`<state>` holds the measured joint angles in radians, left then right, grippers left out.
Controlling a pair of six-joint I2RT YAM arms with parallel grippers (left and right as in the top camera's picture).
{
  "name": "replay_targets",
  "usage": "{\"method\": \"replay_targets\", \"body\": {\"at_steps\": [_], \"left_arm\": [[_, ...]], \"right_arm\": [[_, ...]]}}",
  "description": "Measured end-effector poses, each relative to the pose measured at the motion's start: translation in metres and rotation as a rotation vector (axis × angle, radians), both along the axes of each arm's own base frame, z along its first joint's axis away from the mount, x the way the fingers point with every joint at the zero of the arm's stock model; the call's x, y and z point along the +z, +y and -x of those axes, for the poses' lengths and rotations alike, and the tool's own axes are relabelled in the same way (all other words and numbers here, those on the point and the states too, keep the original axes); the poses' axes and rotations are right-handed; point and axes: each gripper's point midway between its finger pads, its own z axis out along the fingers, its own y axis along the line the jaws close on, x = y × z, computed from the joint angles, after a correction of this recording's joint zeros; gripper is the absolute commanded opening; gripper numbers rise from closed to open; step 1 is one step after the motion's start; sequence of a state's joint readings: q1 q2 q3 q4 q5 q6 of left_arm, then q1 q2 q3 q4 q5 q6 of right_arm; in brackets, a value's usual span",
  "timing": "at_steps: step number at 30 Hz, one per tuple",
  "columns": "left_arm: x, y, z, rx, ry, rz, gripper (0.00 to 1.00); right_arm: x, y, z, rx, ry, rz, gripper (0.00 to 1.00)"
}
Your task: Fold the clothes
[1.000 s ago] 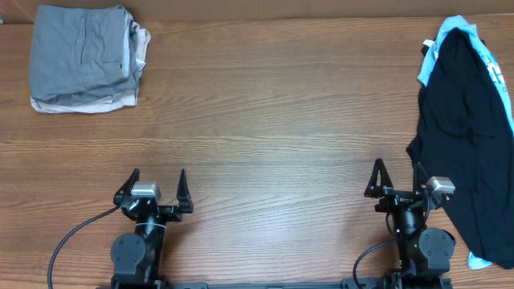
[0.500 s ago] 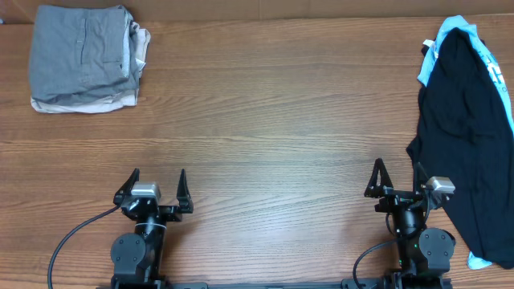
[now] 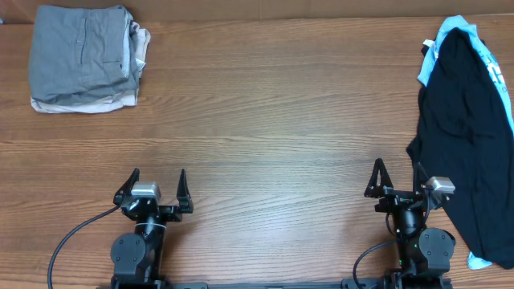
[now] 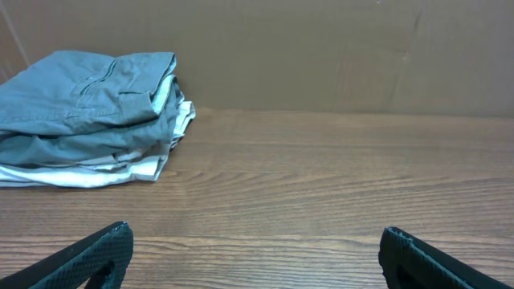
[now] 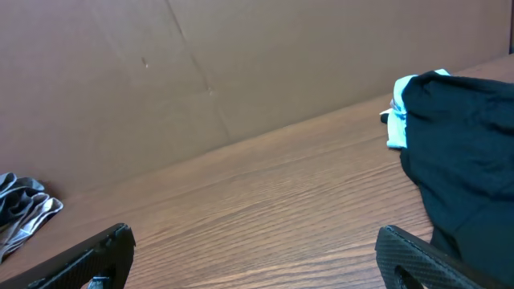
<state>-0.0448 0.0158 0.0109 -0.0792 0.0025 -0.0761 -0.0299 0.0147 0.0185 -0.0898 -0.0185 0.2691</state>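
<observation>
Folded stack far left on table, clothes along right edge — well apart

Blue T-shirt mostly beneath black T-shirt

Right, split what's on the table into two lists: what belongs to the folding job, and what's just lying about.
For the job:
- black T-shirt, lying unfolded at the right edge
- light blue T-shirt, mostly hidden under it

Just lying about:
- grey folded garment, far left corner
- beige folded garment, beneath the grey one
</observation>
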Motion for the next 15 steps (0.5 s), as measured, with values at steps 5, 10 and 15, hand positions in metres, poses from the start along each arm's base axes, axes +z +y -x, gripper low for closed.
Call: {"method": "replay_targets", "body": {"at_steps": [5, 10, 15], "left_arm": [[0.0, 0.0, 0.0, 0.0, 0.0, 0.0, 1.0], [0.0, 0.0, 0.0, 0.0, 0.0, 0.0, 1.0], [0.0, 0.0, 0.0, 0.0, 0.0, 0.0, 1.0]], "right_arm": [[0.0, 0.0, 0.0, 0.0, 0.0, 0.0, 1.0], [-0.0001, 0.0001, 0.0, 0.0, 0.0, 0.0, 1.0], [0.0, 0.0001, 0.0, 0.001, 0.0, 0.0, 1.0]]}}
